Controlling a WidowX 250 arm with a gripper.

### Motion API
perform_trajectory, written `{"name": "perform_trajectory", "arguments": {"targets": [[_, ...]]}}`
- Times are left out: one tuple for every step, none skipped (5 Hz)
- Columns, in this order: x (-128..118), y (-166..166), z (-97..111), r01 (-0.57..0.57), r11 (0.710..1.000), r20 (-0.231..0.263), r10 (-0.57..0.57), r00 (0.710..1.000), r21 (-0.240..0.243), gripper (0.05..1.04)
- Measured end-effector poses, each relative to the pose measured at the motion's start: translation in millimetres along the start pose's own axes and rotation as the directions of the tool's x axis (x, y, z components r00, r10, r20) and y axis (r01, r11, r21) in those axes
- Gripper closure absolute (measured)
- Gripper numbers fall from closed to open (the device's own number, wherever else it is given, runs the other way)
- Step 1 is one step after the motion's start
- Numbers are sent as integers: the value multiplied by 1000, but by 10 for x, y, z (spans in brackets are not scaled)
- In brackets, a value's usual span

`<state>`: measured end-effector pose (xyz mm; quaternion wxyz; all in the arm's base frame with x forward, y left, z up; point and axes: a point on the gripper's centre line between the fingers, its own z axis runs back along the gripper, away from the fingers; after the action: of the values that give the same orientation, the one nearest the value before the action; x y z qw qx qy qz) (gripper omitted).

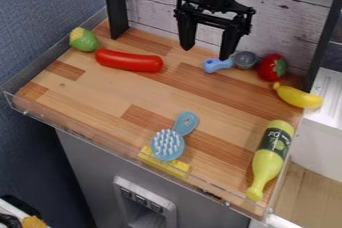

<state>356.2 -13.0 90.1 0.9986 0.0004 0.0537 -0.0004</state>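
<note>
Black hand [206,53] near blue-handled scoop [220,64]

Red sausage [129,61], yellow banana [297,96], blue brush [168,144]

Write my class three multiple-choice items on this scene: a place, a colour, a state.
1. Where is the bristled head of the blue brush?
A) Over the yellow block
B) Beside the banana
C) On the bottle

2. What colour is the sausage?
A) Green
B) Red
C) Blue

3. How is the pincer?
A) Shut on the bottle
B) Shut, empty
C) Open, empty

1 A: the head covers part of the block.
2 B: its surface shows red.
3 C: fingers apart, nothing between.
</note>
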Motion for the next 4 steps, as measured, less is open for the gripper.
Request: {"name": "perform_trajectory", "arguments": {"targets": [[71, 179, -31, 141, 990, -11, -141, 990, 2, 84], [250, 540, 7, 311, 950, -6, -311, 950, 8, 84], [357, 904, 10, 505, 863, -9, -505, 863, 12, 87], [414, 1316, 37, 637, 771, -4, -637, 771, 17, 85]]}}
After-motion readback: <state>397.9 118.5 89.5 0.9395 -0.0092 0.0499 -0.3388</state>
